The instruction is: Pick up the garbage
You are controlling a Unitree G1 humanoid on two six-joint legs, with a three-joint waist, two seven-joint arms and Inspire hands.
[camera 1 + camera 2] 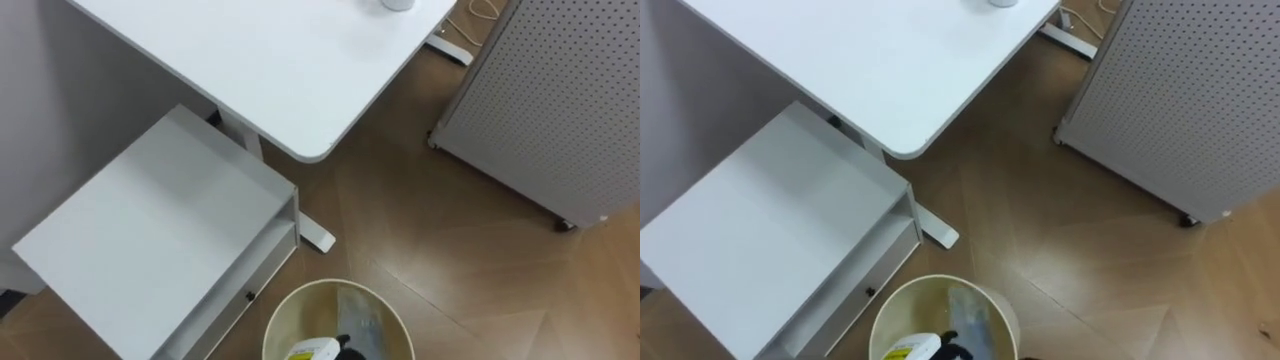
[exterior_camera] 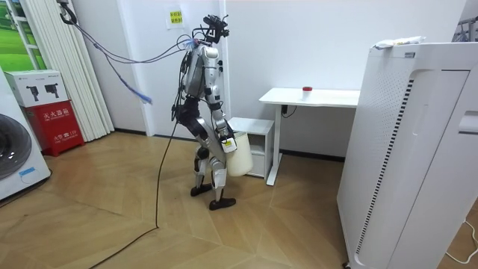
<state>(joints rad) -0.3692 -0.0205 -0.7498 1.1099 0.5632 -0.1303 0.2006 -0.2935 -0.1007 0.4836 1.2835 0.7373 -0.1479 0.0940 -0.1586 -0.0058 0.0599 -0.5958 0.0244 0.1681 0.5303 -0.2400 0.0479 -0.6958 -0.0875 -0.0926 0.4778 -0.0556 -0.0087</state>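
Garbage first: a clear plastic piece lies inside the round cream plastic bin. A small dark thing touches the robot's yellow-and-white hand at its 3 o'clock; we can't tell what that dark thing is.

In the eye views the bin sits at 6 o'clock, cut by the bottom edge. So the garbage is down in the bin, not on the floor.

At 9 o'clock from the bin we've got a low white cabinet w/ an open shelf under its flat top. At 12 o'clock is the white rectangular desk, rounded corner pointing our way. Its white foot rests on the brown wood-pattern floor betw. cabinet and bin. A white round object sits at the desk's far edge, mostly cut off. At 2 o'clock there's a white perforated panel on castors, well apart from the bin.

Room view now: the robot stands just beside the cabinet, facing the desk, knees a bit bent. The bin is at hip height on the camera side, off the floor. The right hand is at the bin's top. Its fingers are too small to read, so we can't tell if they're spread or clamped. A small red item sits on the desk top.
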